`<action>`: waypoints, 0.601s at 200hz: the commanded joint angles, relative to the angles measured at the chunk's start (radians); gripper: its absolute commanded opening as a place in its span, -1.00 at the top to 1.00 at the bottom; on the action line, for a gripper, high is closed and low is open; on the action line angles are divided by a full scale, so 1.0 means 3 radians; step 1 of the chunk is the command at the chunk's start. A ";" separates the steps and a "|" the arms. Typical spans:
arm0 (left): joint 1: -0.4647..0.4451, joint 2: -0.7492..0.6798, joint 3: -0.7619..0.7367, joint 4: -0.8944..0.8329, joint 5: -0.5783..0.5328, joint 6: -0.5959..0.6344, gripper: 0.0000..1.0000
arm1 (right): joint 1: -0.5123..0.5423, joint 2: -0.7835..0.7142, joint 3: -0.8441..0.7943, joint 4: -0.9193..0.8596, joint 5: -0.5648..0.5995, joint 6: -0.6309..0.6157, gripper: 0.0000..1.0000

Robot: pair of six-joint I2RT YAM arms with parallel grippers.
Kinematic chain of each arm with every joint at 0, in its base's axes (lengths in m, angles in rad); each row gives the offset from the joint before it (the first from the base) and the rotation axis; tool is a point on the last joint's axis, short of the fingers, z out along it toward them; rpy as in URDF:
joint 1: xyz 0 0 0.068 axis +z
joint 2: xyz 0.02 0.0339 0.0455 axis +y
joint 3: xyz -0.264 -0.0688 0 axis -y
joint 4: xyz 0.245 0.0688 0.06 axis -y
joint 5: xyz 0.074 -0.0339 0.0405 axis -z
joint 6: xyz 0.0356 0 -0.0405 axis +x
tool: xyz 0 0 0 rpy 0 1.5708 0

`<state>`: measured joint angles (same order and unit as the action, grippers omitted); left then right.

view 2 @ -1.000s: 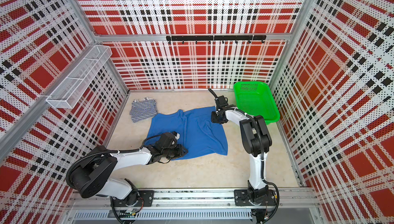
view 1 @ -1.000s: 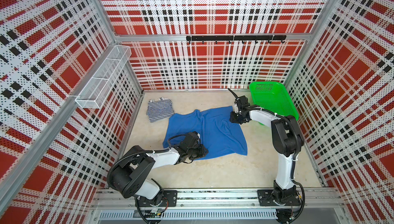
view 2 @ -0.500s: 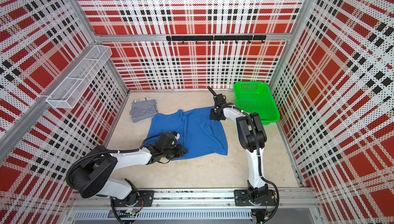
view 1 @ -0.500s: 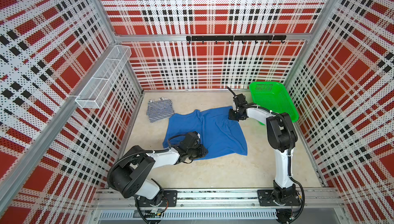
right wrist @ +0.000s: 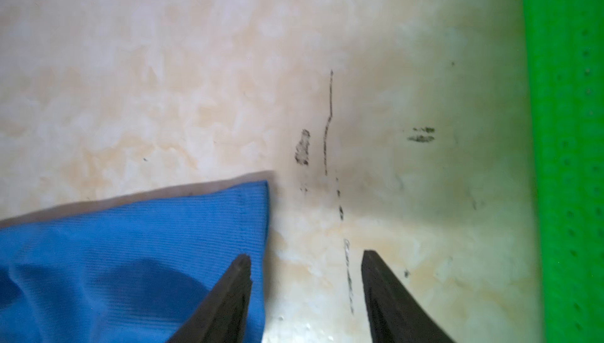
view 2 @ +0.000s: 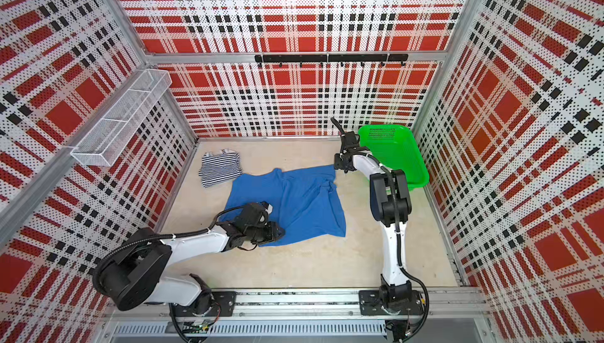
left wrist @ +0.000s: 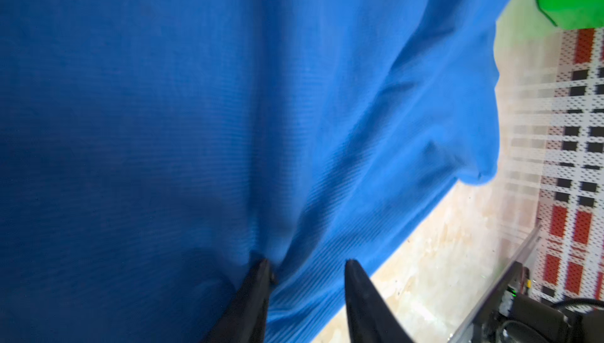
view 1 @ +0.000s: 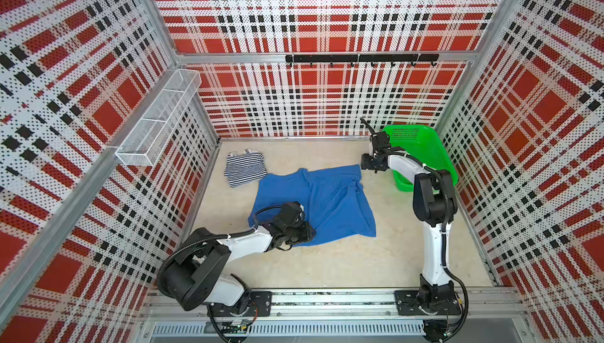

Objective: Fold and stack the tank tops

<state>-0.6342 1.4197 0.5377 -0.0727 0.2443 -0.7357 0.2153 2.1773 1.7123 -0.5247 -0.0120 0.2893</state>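
**Left gripper** [left wrist: 305, 264]: black jaws apart. Both fingertips [left wrist: 261, 268] rest on the plain royal blue ribbed cloth tank top [left wrist: 228, 96], and creases gather at one tip. Nothing is clamped. In both top views it sits on the 7 o'clock hem of that top [view 1: 307, 232] [view 2: 277, 230].

**Right gripper** [right wrist: 305, 256]: black jaws apart over the bare beige marbled tabletop [right wrist: 163, 80]. One finger overlaps the corner of the blue top [right wrist: 130, 243], and nothing lies between the jaws. In a top view it stands at the top's 1 o'clock corner [view 1: 369, 166].

**Blue tank top** [view 1: 327, 201]: spread across the table centre, wrinkled, mostly flat.

**Navy-and-white striped cloth tank top** [view 1: 245, 170]: a folded bundle at 11 o'clock on the table, just beside the blue top's far corner.

**Green plastic mesh basket** [view 1: 415, 142]: at 2 o'clock on the table, tilted, close behind the right arm. Only its mesh floor shows inside, and part is hidden.

**White wire wall basket** [view 1: 157, 125]: at 10 o'clock on the side wall, with three compartments.
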 commanded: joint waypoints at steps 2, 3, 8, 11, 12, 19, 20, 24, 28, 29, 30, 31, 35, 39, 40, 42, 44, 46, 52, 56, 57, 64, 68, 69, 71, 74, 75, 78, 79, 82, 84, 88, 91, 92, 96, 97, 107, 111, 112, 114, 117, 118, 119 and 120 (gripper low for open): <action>0.0027 -0.0136 0.0203 -0.0720 -0.0250 0.0090 0.07 | 0.0012 -0.0650 -0.0466 -0.0410 -0.0081 -0.0099 -0.07; 0.0025 -0.0141 0.0218 -0.0735 -0.0256 0.0090 0.06 | 0.0013 -0.0676 -0.0504 -0.0420 -0.0090 -0.0097 -0.06; 0.0025 -0.0192 0.0275 -0.0819 -0.0288 0.0092 0.05 | 0.0010 -0.0805 -0.0661 -0.0477 -0.0130 -0.0067 -0.02; 0.0027 -0.0222 0.0304 -0.0871 -0.0307 0.0090 0.05 | 0.0012 -0.0885 -0.0753 -0.0518 -0.0151 -0.0052 0.01; 0.0028 -0.0233 0.0314 -0.0887 -0.0310 0.0090 0.05 | 0.0013 -0.0911 -0.0781 -0.0530 -0.0158 -0.0048 0.02; 0.0032 -0.0316 0.0360 -0.1018 -0.0353 0.0083 0.04 | 0.0032 -0.1097 -0.1002 -0.0584 -0.0204 -0.0026 0.10; 0.0033 -0.0331 0.0365 -0.1034 -0.0359 0.0081 0.04 | 0.0035 -0.1125 -0.1033 -0.0591 -0.0207 -0.0025 0.11; 0.0038 -0.0380 0.0373 -0.1104 -0.0382 0.0068 0.04 | 0.0057 -0.1238 -0.1156 -0.0620 -0.0217 -0.0019 0.16; 0.0049 -0.0438 0.0374 -0.1178 -0.0399 0.0054 0.03 | 0.0079 -0.1338 -0.1267 -0.0652 -0.0225 -0.0005 0.21; 0.0051 -0.0453 0.0372 -0.1197 -0.0405 0.0049 0.03 | 0.0084 -0.1363 -0.1299 -0.0663 -0.0223 -0.0002 0.23; 0.0055 -0.0465 0.0371 -0.1213 -0.0410 0.0046 0.03 | 0.0092 -0.1388 -0.1327 -0.0669 -0.0224 0.0003 0.23; 0.0057 -0.0479 0.0371 -0.1227 -0.0415 0.0043 0.03 | 0.0096 -0.1413 -0.1352 -0.0682 -0.0228 0.0007 0.25; 0.0066 -0.0538 0.0351 -0.1292 -0.0432 0.0026 0.03 | 0.0118 -0.1506 -0.1458 -0.0728 -0.0252 0.0027 0.29; 0.0080 -0.0592 0.0332 -0.1356 -0.0451 0.0011 0.03 | 0.0151 -0.1589 -0.1540 -0.0785 -0.0287 0.0041 0.32; 0.0082 -0.0599 0.0323 -0.1370 -0.0456 0.0007 0.03 | 0.0154 -0.1611 -0.1568 -0.0799 -0.0297 0.0047 0.32; 0.0090 -0.0636 0.0306 -0.1400 -0.0467 -0.0002 0.03 | 0.0170 -0.1643 -0.1619 -0.0822 -0.0311 0.0062 0.34; 0.0097 -0.0664 0.0291 -0.1430 -0.0474 -0.0012 0.04 | 0.0184 -0.1694 -0.1666 -0.0839 -0.0328 0.0069 0.35; 0.0104 -0.0693 0.0273 -0.1454 -0.0484 -0.0023 0.04 | 0.0197 -0.1733 -0.1711 -0.0856 -0.0348 0.0081 0.36; 0.0134 -0.0785 0.0204 -0.1523 -0.0489 -0.0055 0.05 | 0.0237 -0.1843 -0.1855 -0.0881 -0.0391 0.0114 0.39; 0.0156 -0.0851 0.0150 -0.1549 -0.0477 -0.0087 0.06 | 0.0261 -0.1929 -0.1950 -0.0895 -0.0411 0.0143 0.40; 0.0161 -0.0859 0.0140 -0.1553 -0.0472 -0.0096 0.06 | 0.0268 -0.1950 -0.1973 -0.0897 -0.0416 0.0147 0.41; 0.0185 -0.0973 0.0040 -0.1568 -0.0439 -0.0161 0.08 | 0.0300 -0.2065 -0.2118 -0.0928 -0.0462 0.0200 0.41; 0.0191 -0.1036 -0.0011 -0.1568 -0.0422 -0.0205 0.09 | 0.0312 -0.2129 -0.2195 -0.0947 -0.0484 0.0238 0.41; 0.0191 -0.1053 -0.0025 -0.1568 -0.0419 -0.0216 0.09 | 0.0313 -0.2144 -0.2213 -0.0951 -0.0490 0.0248 0.41; 0.0191 -0.1082 -0.0048 -0.1568 -0.0414 -0.0240 0.10 | 0.0319 -0.2170 -0.2249 -0.0961 -0.0504 0.0265 0.41; 0.0195 -0.1123 -0.0086 -0.1568 -0.0406 -0.0277 0.11 | 0.0324 -0.2215 -0.2303 -0.0965 -0.0526 0.0290 0.40; 0.0193 -0.1138 -0.0098 -0.1568 -0.0406 -0.0288 0.11 | 0.0327 -0.2228 -0.2323 -0.0966 -0.0534 0.0302 0.39; 0.0189 -0.1180 -0.0127 -0.1570 -0.0403 -0.0324 0.12 | 0.0336 -0.2270 -0.2393 -0.0969 -0.0551 0.0329 0.37; 0.0188 -0.1192 -0.0139 -0.1569 -0.0404 -0.0334 0.12 | 0.0339 -0.2286 -0.2409 -0.0967 -0.0560 0.0337 0.36; 0.0184 -0.1228 -0.0168 -0.1568 -0.0401 -0.0370 0.13 | 0.0345 -0.2325 -0.2460 -0.0966 -0.0584 0.0364 0.34; 0.0181 -0.1251 -0.0186 -0.1568 -0.0400 -0.0387 0.13 | 0.0353 -0.2349 -0.2483 -0.0964 -0.0598 0.0381 0.32; 0.0173 -0.1296 -0.0223 -0.1568 -0.0400 -0.0424 0.14 | 0.0370 -0.2404 -0.2552 -0.0957 -0.0619 0.0417 0.26; 0.0163 -0.1327 -0.0244 -0.1569 -0.0403 -0.0452 0.14 | 0.0375 -0.2435 -0.2596 -0.0952 -0.0635 0.0440 0.21; 0.0160 -0.1337 -0.0249 -0.1568 -0.0404 -0.0460 0.14 | 0.0378 -0.2446 -0.2610 -0.0949 -0.0637 0.0451 0.19; 0.0153 -0.1374 -0.0282 -0.1564 -0.0412 -0.0494 0.15 | 0.0393 -0.2488 -0.2663 -0.0946 -0.0653 0.0481 0.14; 0.0152 -0.1383 -0.0286 -0.1564 -0.0414 -0.0501 0.15 | 0.0395 -0.2498 -0.2669 -0.0943 -0.0657 0.0484 0.13; 0.0145 -0.1452 -0.0357 -0.1523 -0.0413 -0.0569 0.16 | 0.0437 -0.2568 -0.2773 -0.0924 -0.0668 0.0566 0.06; 0.0140 -0.1472 -0.0385 -0.1493 -0.0404 -0.0590 0.16 | 0.0451 -0.2586 -0.2814 -0.0914 -0.0673 0.0593 0.05; 0.0140 -0.1476 -0.0391 -0.1487 -0.0405 -0.0595 0.16 | 0.0457 -0.2590 -0.2821 -0.0912 -0.0674 0.0602 0.05; 0.0140 -0.1482 -0.0405 -0.1470 -0.0403 -0.0602 0.16 | 0.0472 -0.2597 -0.2840 -0.0904 -0.0679 0.0612 0.04; 0.0138 -0.1489 -0.0424 -0.1448 -0.0401 -0.0613 0.16 | 0.0489 -0.2609 -0.2865 -0.0893 -0.0687 0.0633 0.05; 0.0139 -0.1490 -0.0428 -0.1439 -0.0398 -0.0617 0.16 | 0.0494 -0.2614 -0.2875 -0.0889 -0.0689 0.0640 0.04; 0.0137 -0.1490 -0.0433 -0.1432 -0.0397 -0.0622 0.16 | 0.0499 -0.2614 -0.2883 -0.0881 -0.0690 0.0651 0.04; 0.0136 -0.1488 -0.0438 -0.1423 -0.0396 -0.0626 0.16 | 0.0504 -0.2617 -0.2894 -0.0875 -0.0693 0.0656 0.04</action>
<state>-0.5861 1.0050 0.4381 -0.5083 0.1280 -0.8574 0.3401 1.4414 0.8921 -0.7898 -0.1837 0.4122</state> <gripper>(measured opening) 0.421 0.472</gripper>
